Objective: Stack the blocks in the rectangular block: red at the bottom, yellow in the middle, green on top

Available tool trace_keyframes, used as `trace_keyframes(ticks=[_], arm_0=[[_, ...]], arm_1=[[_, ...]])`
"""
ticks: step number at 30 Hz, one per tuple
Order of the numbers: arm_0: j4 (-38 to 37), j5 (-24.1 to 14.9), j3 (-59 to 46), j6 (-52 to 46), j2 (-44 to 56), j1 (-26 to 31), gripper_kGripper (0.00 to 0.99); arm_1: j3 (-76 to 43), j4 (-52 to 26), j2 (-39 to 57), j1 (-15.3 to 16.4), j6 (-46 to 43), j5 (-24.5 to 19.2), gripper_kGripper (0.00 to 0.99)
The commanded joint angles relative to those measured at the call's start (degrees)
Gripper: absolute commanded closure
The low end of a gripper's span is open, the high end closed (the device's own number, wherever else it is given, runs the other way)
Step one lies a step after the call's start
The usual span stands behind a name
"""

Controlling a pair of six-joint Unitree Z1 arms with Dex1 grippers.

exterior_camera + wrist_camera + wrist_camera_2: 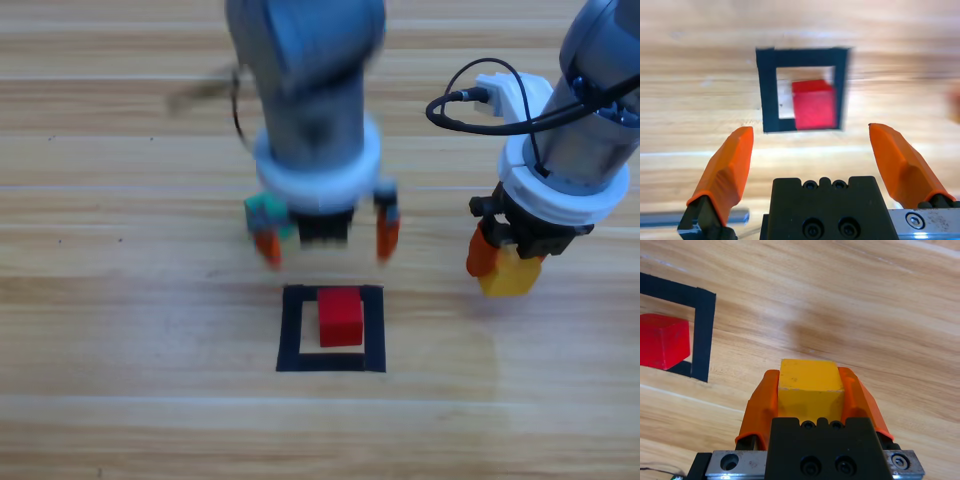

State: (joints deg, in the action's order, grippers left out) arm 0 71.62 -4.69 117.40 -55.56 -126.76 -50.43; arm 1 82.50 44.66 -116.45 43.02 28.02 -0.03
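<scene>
The red cube [341, 316] rests inside the black tape square [293, 330], toward its right side. My left gripper [327, 242] hovers just behind the square, open and holding nothing. In the left wrist view the red cube [814, 105] and the tape square [769, 90] lie ahead of the open left gripper [810, 129]. The teal-green cube [263, 212] shows beside the left jaw, partly hidden under that wrist. To the right of the square, my right gripper [505, 262] is shut on the yellow cube [514, 277]. The right wrist view shows the yellow cube [810, 387] clamped between the jaws of the right gripper [810, 376].
Bare wooden table [120, 400] stretches all around the square. The right wrist view shows the red cube [664, 341] and a corner of the tape [702, 335] off to its left.
</scene>
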Motion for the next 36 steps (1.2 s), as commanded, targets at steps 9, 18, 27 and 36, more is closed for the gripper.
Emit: trace_keyframes(ticks=[9,18,27,36], arm_0=[[2.3,-12.1,-7.0,11.2,25.9,3.5,0.019],[-1.2,-12.0,-14.6,21.4,37.9,9.0,0.017],[-10.2,-7.1,-25.8,30.2,50.4,9.0,0.017],[-17.0,-3.8,-40.5,34.5,61.2,9.0,0.000]], arm_1=[[9.4,10.9,-2.8,9.2,7.1,-2.9,0.990],[24.3,17.8,-15.0,14.0,11.6,-2.0,0.990],[33.7,21.9,-21.5,14.4,13.1,-1.3,0.990],[35.0,22.0,-21.3,15.6,13.6,-1.5,0.990]])
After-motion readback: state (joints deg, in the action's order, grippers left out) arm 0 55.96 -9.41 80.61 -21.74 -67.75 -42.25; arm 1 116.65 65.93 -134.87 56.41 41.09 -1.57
